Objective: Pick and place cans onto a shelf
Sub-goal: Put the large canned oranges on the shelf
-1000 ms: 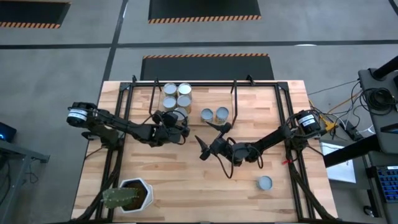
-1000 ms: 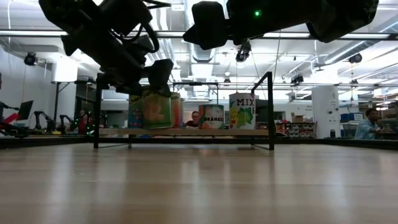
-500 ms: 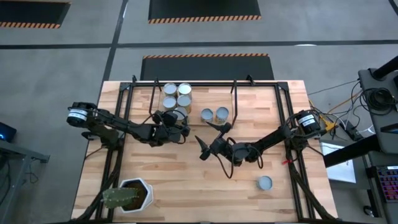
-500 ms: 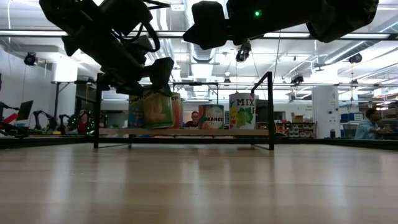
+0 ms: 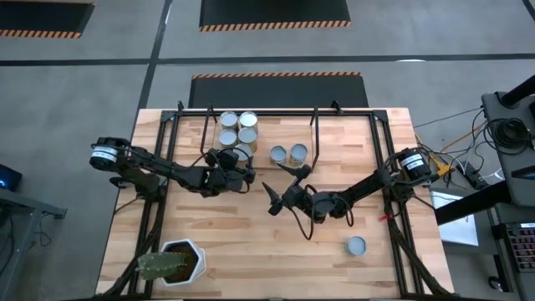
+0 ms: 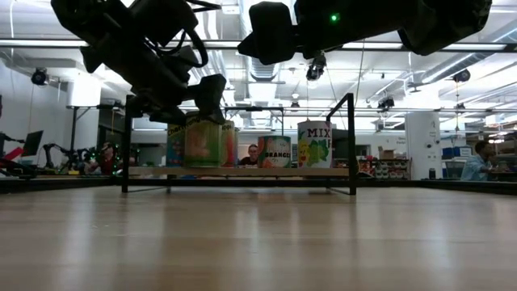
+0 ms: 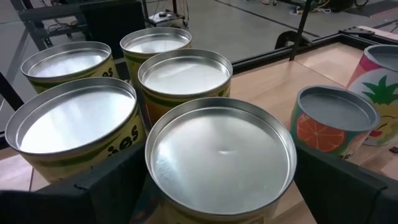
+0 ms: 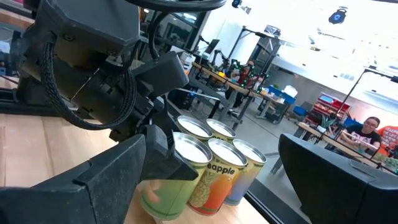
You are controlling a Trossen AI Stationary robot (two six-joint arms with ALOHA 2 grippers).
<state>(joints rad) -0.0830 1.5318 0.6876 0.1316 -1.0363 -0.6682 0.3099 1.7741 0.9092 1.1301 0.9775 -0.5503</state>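
The shelf (image 6: 242, 171) stands at the table's far side and carries several cans. My left gripper (image 5: 240, 165) reaches over its near edge, open. Its fingers (image 7: 118, 183) flank the nearest can (image 7: 221, 158), which stands upright on the shelf board (image 6: 202, 143). Several more cans (image 7: 184, 74) stand close behind it. An orange-label can (image 7: 336, 115) and a pineapple-label can (image 7: 380, 78) stand to its right. My right gripper (image 5: 280, 189) hovers open over mid-table, above the board's height, with nothing between its fingers. One can (image 5: 356, 245) stands loose on the table at the near right. My left gripper has one finger at each side of the nearest can's wall (image 7: 149, 186), just below its top rim, coming nearly level from the table's near left. The can stands upright with its base on the shelf. I cannot tell whether the fingers touch it.
A white hexagonal plant pot (image 5: 180, 261) stands at the near left corner. Black rod posts (image 6: 352, 141) rise at the shelf's ends. Bare tabletop (image 5: 251, 242) lies between the pot and the loose can. People show in the room beyond the table.
The can between my left gripper's fingers was tilted on the shelf a second ago and now stands upright there. Neither arm has shifted.
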